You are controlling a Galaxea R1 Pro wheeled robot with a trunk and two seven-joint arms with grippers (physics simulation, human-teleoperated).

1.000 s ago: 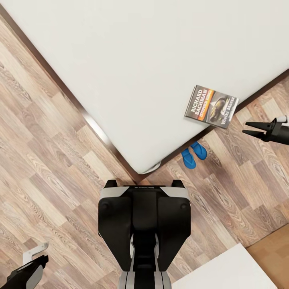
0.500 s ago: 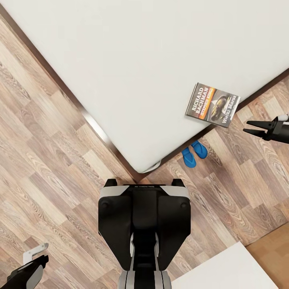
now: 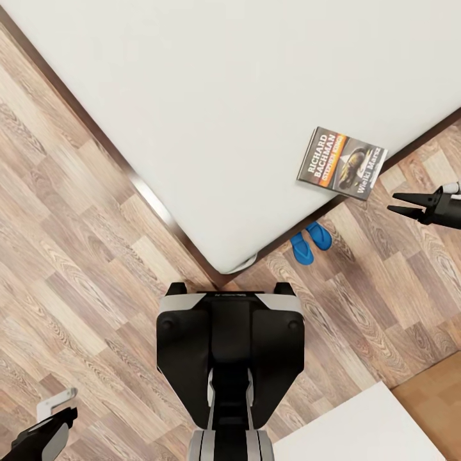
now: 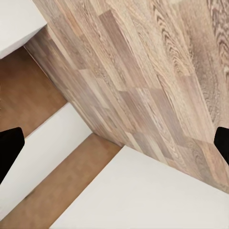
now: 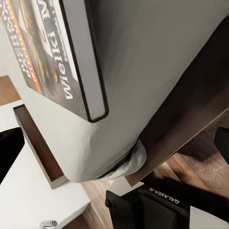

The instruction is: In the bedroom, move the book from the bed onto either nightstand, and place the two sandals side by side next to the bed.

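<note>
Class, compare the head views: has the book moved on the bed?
Yes: the book has shifted slightly at the bed's edge.

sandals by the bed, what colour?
Bright blue, both sandals, clearest in the head view, on the wood floor beside the bed.

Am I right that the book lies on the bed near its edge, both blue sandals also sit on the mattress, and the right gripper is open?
Not quite. The sandals lie on the floor beside the bed, as the head view shows. The book does lie near the edge, and the right gripper is open.
</note>
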